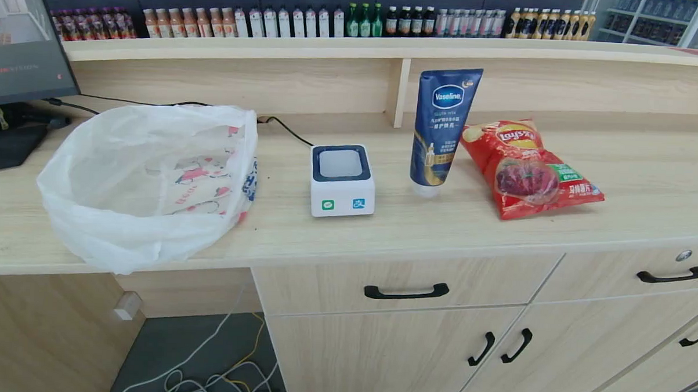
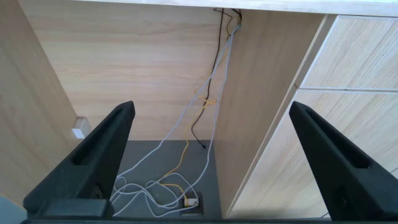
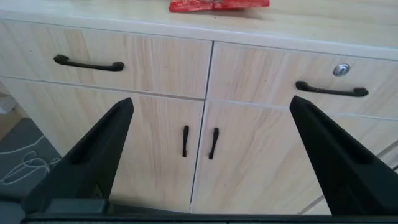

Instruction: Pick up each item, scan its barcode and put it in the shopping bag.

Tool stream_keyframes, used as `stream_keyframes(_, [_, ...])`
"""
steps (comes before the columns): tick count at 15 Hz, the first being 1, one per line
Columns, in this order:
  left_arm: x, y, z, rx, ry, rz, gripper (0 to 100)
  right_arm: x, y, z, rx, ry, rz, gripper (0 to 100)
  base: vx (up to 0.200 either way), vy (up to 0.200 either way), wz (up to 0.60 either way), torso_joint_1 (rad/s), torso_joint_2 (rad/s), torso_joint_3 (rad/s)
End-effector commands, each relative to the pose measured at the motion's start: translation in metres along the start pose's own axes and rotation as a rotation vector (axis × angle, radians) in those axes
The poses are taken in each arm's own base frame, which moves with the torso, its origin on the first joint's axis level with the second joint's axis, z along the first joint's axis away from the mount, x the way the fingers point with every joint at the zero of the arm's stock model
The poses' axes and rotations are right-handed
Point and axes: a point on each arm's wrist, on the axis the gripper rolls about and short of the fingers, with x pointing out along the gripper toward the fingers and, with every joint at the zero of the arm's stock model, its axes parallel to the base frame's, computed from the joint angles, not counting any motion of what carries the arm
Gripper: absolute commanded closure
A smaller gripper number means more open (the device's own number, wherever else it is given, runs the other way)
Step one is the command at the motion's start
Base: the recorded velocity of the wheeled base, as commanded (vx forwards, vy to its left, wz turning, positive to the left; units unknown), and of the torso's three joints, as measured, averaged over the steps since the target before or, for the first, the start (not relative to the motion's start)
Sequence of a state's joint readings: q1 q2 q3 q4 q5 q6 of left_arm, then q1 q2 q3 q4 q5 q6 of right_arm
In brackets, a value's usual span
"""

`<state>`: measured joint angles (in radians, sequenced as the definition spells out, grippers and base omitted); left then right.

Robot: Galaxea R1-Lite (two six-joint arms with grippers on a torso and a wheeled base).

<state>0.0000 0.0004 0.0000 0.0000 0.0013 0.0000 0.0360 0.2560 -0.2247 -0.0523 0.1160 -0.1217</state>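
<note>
On the wooden counter (image 1: 417, 233) a white plastic shopping bag (image 1: 146, 183) stands open at the left. A white barcode scanner (image 1: 342, 180) with a dark-rimmed window sits in the middle. Right of it a blue lotion tube (image 1: 441, 129) stands on its cap. A red chip bag (image 1: 527, 167) lies flat further right, its edge also showing as the chip bag (image 3: 219, 5) in the right wrist view. My left gripper (image 2: 211, 162) hangs open below counter height, facing the recess under the counter. My right gripper (image 3: 211, 162) is open in front of the cabinet doors, holding nothing.
Drawers with black handles (image 1: 406, 292) and cabinet doors (image 3: 199, 142) front the counter. Loose cables (image 2: 180, 168) lie on the floor in the recess. A monitor (image 1: 23, 39) stands at the far left, and a raised shelf with bottles (image 1: 361, 19) runs along the back.
</note>
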Motion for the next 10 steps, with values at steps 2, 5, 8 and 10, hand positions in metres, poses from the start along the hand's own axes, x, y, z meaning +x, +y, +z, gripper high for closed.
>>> stream_keyframes(2, [0.000,0.000,0.000,0.000,0.000,0.000,0,0.051,-0.003,0.033,0.009,0.104,0.200,0,0.000,0.000,0.00,0.000,0.00,0.000])
stream_keyframes(5, [0.000,0.000,0.000,0.000,0.000,0.000,0,0.073,-0.002,0.054,0.003,0.118,0.253,0,0.000,0.000,0.00,0.000,0.00,0.000])
stream_keyframes(8, [0.000,0.000,0.000,0.000,0.000,0.000,0,0.102,0.002,0.067,-0.023,0.151,0.291,0,0.000,0.000,0.00,0.000,0.00,0.000])
stream_keyframes(10, [0.000,0.000,0.000,0.000,0.000,-0.001,0,0.123,0.008,0.065,-0.025,0.140,0.316,0,0.000,0.000,0.00,0.000,0.00,0.000])
